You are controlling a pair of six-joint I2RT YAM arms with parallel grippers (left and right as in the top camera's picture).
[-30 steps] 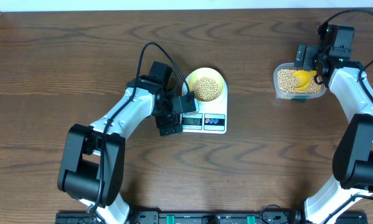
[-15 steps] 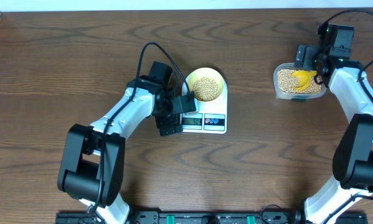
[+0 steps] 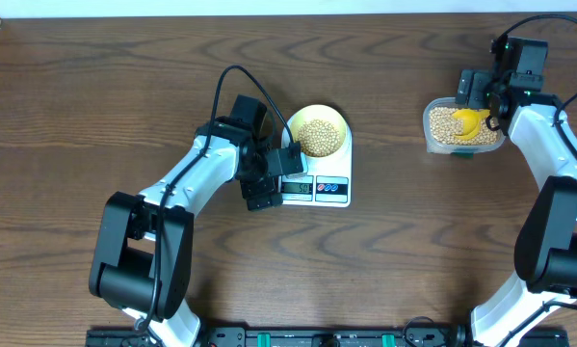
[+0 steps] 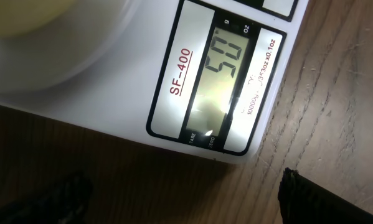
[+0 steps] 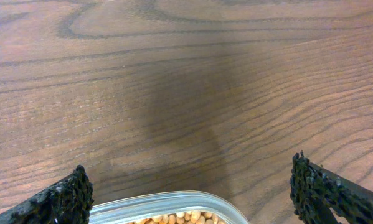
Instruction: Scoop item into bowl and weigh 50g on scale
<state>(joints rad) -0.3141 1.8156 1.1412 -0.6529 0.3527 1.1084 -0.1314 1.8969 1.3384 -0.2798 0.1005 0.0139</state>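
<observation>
The pale-yellow bowl (image 3: 318, 118) sits on the rear part of the white scale (image 3: 329, 191), near the middle of the dark wooden worktop (image 3: 124, 87), and it holds a mound of tan beans (image 3: 316, 137). The scale's display (image 4: 225, 81) is on its front part. In the left wrist view it is lit and its two digits look like 50, read sideways, next to the label SF-400. The bowl shows there only as a blurred pale curve in the upper left corner.

The left end effector (image 3: 276, 181) hovers just beside the scale's left end, aimed at the display, its jaws spread wide and gripping nothing. Its two dark fingertips (image 4: 58, 199) sit at the bottom corners of its own view with bare wood between them.

Well apart, at the right rear of the worktop, a clear tub (image 3: 428, 135) holds more beans, and a yellow scoop (image 3: 469, 121) lies in it on top of them. The right end effector (image 3: 483, 99) hangs over the tub's far side — jaws fully apart, empty. From its wrist camera only the tub's rounded rim and a few beans peek in at the bottom edge, between the rough black fingers (image 5: 58, 200), with plain wood grain beyond.
</observation>
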